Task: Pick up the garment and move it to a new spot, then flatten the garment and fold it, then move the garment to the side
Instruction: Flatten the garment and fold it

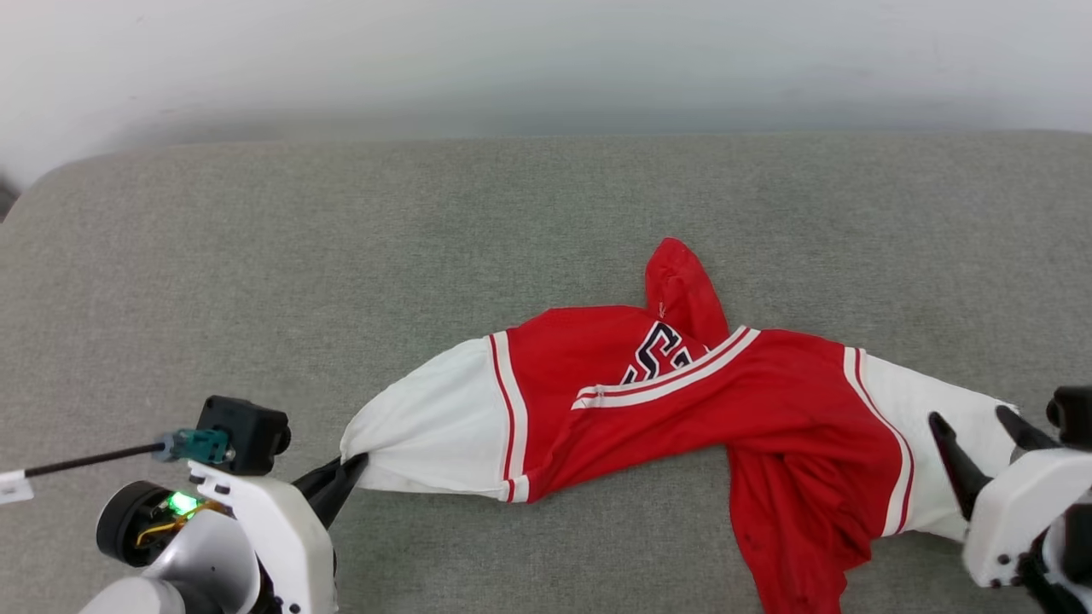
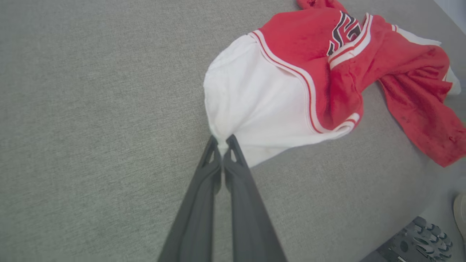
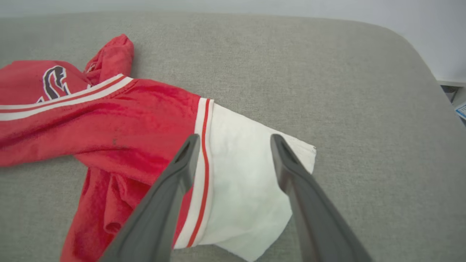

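The garment point(image 1: 682, 401) lies crumpled across the middle and lower right of the head view on a grey fabric-covered table point(image 1: 256, 256), with a white sleeve stretched out to each side. At the lower left, the left gripper point(image 1: 354, 465) has its fingers pressed together, pinching the edge of the nearer white sleeve point(image 1: 426, 426). The left wrist view shows the cloth gathered to a point between the dark fingertips point(image 2: 221, 142). At the lower right, the right gripper point(image 1: 972, 422) has its fingers spread wide over the other white sleeve point(image 1: 904, 401). In the right wrist view the fingers point(image 3: 235, 140) frame that sleeve point(image 3: 247, 174), though whether the tips touch the cloth is hard to judge. The black-and-white lettering point(image 1: 657, 354) is half covered by a folded red-and-white striped band point(image 1: 665, 375), so it cannot be read. The garment's red lower part runs off the bottom edge of the head view. The right gripper's body is cut off at the right edge. A dark ribbed object point(image 2: 418, 240) in the lower right corner of the left wrist view is too partial to identify.
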Robot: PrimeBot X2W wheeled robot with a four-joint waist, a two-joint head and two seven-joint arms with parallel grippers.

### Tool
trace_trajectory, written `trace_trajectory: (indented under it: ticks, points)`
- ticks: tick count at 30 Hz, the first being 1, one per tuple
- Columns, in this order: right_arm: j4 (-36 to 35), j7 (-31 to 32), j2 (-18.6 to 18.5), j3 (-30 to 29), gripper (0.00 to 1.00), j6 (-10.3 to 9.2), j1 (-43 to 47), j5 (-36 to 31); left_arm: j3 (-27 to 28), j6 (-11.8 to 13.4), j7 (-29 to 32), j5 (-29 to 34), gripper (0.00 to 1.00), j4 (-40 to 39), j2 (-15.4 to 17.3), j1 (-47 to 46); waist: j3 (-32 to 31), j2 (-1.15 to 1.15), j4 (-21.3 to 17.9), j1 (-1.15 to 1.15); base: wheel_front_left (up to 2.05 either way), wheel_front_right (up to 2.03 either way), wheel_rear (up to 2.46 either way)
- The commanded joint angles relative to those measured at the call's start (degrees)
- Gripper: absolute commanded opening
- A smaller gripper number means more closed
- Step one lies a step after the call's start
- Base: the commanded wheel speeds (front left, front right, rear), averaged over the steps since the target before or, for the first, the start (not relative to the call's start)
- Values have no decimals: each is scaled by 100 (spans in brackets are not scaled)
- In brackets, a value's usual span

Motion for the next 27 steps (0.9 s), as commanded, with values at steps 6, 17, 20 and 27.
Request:
trace_trajectory:
  ticks: [6, 17, 20, 27]
  points:
    - [-139, 2083, -1043, -30, 100, -4, -457, 479, -71, 257, 1, 271, 0, -686, 127, 260, 200, 0, 115, 0, 0, 0, 0]
    - [968, 3031, -1564, -94, 100, -4, -1330, 447, -369, 194, 145, 611, 0, -1117, 7, -139, 759, 0, 489, 0, 0, 0, 0]
    - [1285, 2963, -1554, -44, 100, -4, -1429, 390, -421, 159, 172, 664, 0, -1174, -28, -267, 895, 0, 592, 0, 0, 0, 0]
    - [1951, 2889, -1290, 344, 100, 9, -1298, 521, -480, 114, 168, 718, 0, -1128, -105, -441, 1024, 0, 735, 0, 0, 0, 0]
